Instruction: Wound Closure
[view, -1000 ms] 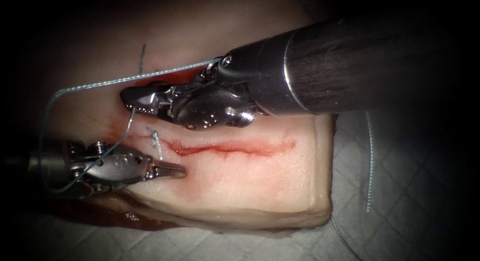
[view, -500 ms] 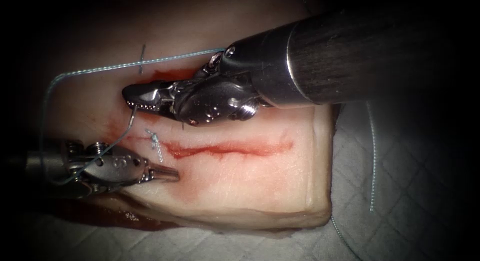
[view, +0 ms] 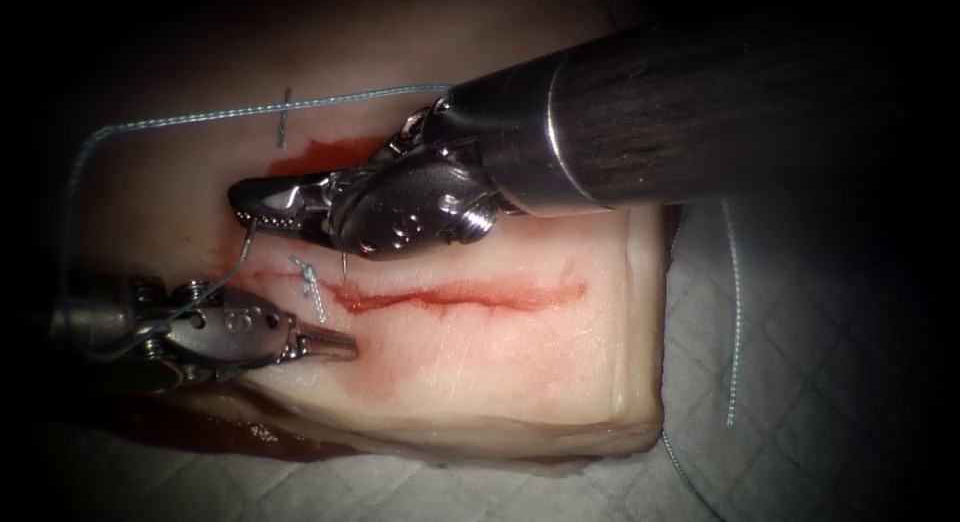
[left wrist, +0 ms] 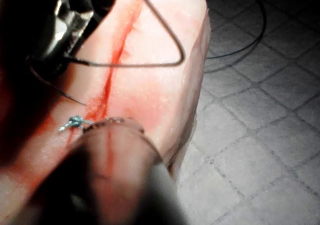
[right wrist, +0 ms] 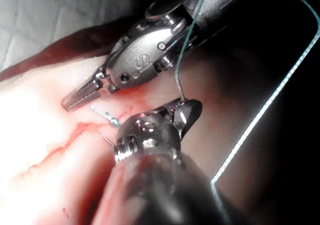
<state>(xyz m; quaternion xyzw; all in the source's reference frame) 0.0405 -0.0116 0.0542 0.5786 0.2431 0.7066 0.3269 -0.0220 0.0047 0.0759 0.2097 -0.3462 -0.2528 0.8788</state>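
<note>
Endoscope view: right steel tool (view: 262,210) clamps the thin curved needle (view: 247,244) near its tail above the pale tissue's (view: 480,372) red cut (view: 450,298), clear of tissue; left tool (view: 335,344) rests clenched, empty; a steady grip looks wise.

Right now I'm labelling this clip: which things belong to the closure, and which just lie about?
Job: right end effector gripping needle near its tail, above tissue; thread; empty, shut left end effector; cut.
Idle: knotted stitch; cloth; stray strand.

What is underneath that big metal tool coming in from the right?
Under the right tool, whose jaws grip the needle, lie the tissue and red fluid. The needle's point and the surface right beneath the tool are covered.
</note>
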